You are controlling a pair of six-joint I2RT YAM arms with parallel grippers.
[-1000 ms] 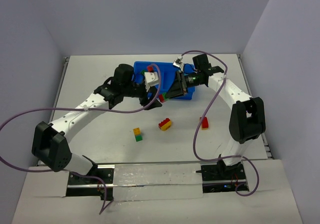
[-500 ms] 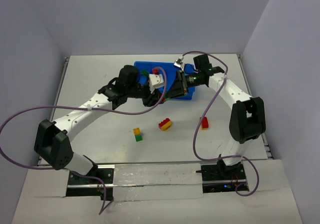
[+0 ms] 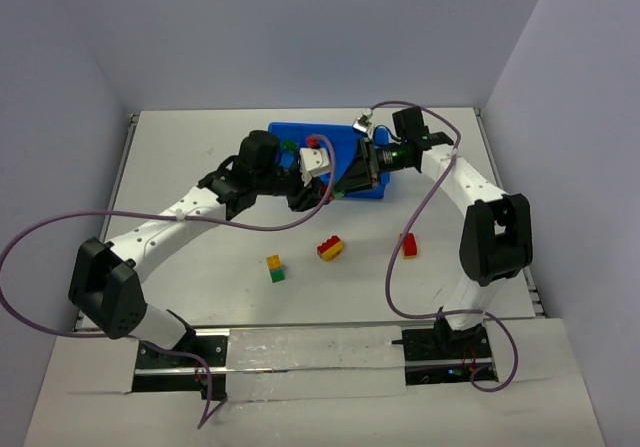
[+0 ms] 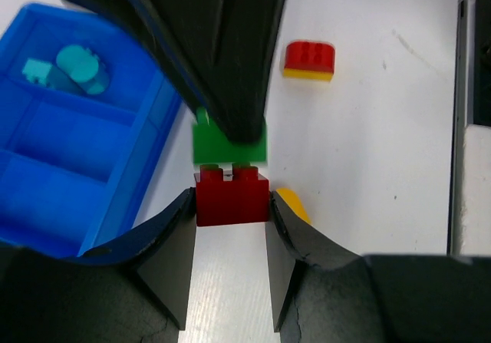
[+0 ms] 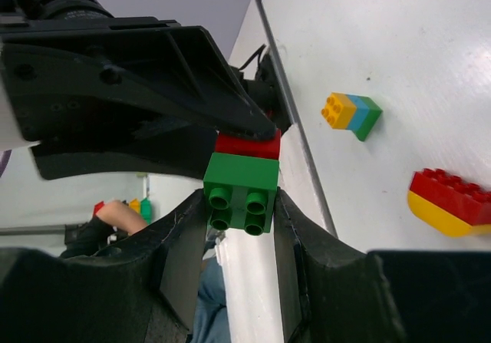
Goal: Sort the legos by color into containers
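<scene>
The two arms meet at the middle of the blue tray's near edge, both on one two-colour lego pair; the left gripper point(image 4: 230, 209) has its fingers pressed against the sides of the red brick point(image 4: 232, 193), pinching it; the right gripper point(image 5: 241, 199) is clamped in the same way on the green brick point(image 5: 242, 178); the studs of the red brick sit at the underside of the green one, so the two bricks are touching, and whether they are fully joined I cannot tell; the pair hangs above the white table point(image 3: 200, 157), just beside the tray's outer wall and not inside any compartment.

In the left wrist view the tray lies to the left of the held pair; its dividers mark off several narrow compartments, and two teal pieces point(image 4: 73, 65) lie together in the far one; the nearer compartments in that view show only bare blue floor; a small yellow piece point(image 4: 293, 203) peeks out behind one finger, too hidden to name.

Three legos lie loose on the table, well apart from the tray; a yellow, blue and green stack point(image 3: 275, 267) lies nearest the arm bases; a red-on-yellow brick point(image 3: 330, 248) lies just right of it; a small red brick point(image 3: 409, 245) lies further right, near the right arm.
</scene>
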